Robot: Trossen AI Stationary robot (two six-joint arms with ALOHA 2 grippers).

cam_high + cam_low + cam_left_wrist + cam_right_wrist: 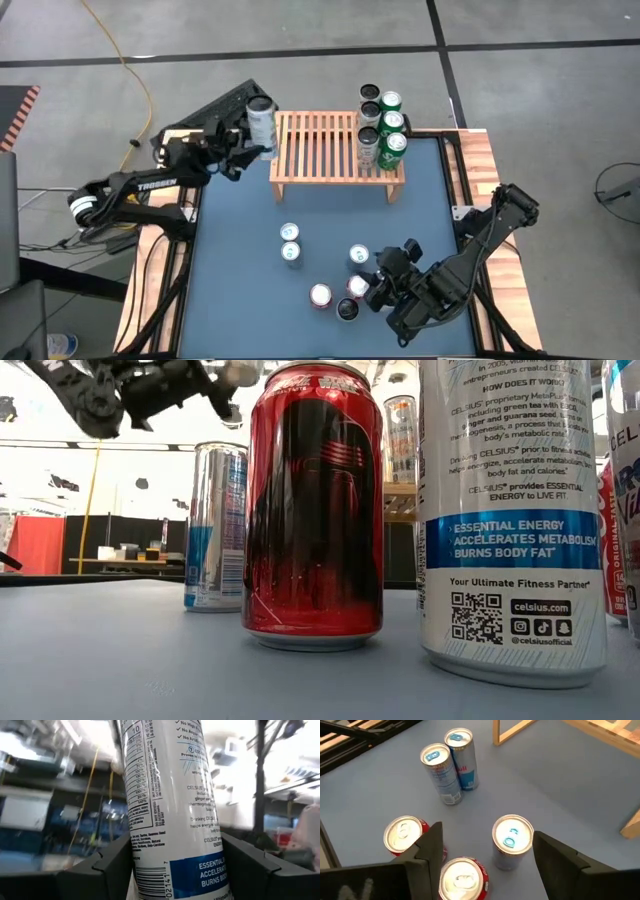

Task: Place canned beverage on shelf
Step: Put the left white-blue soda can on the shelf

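A: Two tools are in play. The left tool is squeezing a tall white can with blue writing, held up in the air just past the left end of the low light-wood shelf with slats.

B: And the other one?

A: The right tool has its fingers spread wide with nothing in them. It hangs over the loose cans near the front of the blue surface.

B: How should the left one do its job well?

A: I think it should keep the can straight up, bring it over the bare slats, and set it down flat so it does not tip between them. Then let go softly.

B: What is around it?

A: A bunch of black, green and silver cans already stands at the right end of the shelf. The left and middle slats are free, so nothing blocks the way there. On the surface sit two slim silver-and-blue cans, two red cans, one more silver can and one can with a dark top, well apart from the shelf.
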